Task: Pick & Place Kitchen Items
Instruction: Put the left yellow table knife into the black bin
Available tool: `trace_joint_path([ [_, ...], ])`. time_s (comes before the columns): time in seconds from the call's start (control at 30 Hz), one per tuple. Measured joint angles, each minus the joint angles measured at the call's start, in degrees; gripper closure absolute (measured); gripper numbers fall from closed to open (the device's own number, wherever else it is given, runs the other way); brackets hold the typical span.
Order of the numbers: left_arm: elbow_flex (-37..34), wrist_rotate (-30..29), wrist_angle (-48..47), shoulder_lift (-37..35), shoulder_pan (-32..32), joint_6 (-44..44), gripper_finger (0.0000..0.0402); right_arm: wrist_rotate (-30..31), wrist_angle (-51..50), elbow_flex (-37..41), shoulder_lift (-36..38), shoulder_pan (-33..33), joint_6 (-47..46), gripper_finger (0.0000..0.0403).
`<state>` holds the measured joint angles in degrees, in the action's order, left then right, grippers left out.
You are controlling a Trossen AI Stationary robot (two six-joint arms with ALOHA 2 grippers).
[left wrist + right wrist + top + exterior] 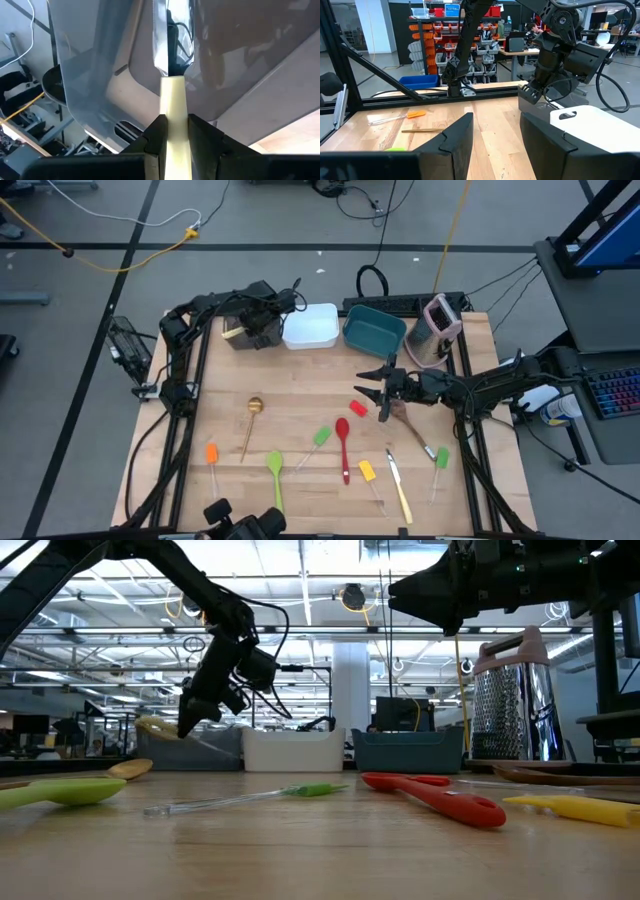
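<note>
My left gripper [240, 332] hangs slanted down over the brown tub [100, 75] at the table's far left. It is shut on a cream-handled knife [172, 100], whose blade [160, 45] points into the tub. My right gripper [375, 392] stands open and level above the middle right of the table, with nothing between its fingers [465, 135]. On the wood below lie a gold spoon [250, 420], a red spoon [343, 442], a green spoon [275, 475], an orange spatula [212, 455], a yellow spatula [368, 473] and a second knife [398, 480]. My left gripper pinches the knife's cream handle [172, 112] between its two fingers [155, 135]. They come slanting down from above. The handle runs out ahead between them and the blade goes on into the tub. Whether the blade's tip touches the tub, I cannot tell.
A white tub [310, 325] and a teal tub [375, 330] stand in a row beside the brown one along the far edge. A pink-and-grey grater [438, 325] stands to their right. Two green spatulas [318, 440] [440, 460] and a wooden spoon [410, 425] lie near my right gripper.
</note>
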<state>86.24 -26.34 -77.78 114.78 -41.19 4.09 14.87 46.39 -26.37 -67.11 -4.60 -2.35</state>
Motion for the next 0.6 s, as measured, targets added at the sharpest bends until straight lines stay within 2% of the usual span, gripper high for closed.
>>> trace_joint_path([
  [0.13, 0.0, 0.02, 0.06, 0.0, 0.0, 0.16, 0.0328, 0.0, 0.0, 0.0, 0.0, 0.0, 0.0, 0.0245],
  [0.37, 0.0, -3.57, 1.78, 0.0, -0.03, 0.66, 0.0276, -0.13, 0.0, 0.0, 0.0, 0.0, 0.0, 0.0245],
  [0.6, 0.0, -3.74, 3.11, 0.0, -0.04, 1.01, 0.0239, -0.13, -0.01, 0.0, 0.0, 0.0, 0.0, 0.0245],
])
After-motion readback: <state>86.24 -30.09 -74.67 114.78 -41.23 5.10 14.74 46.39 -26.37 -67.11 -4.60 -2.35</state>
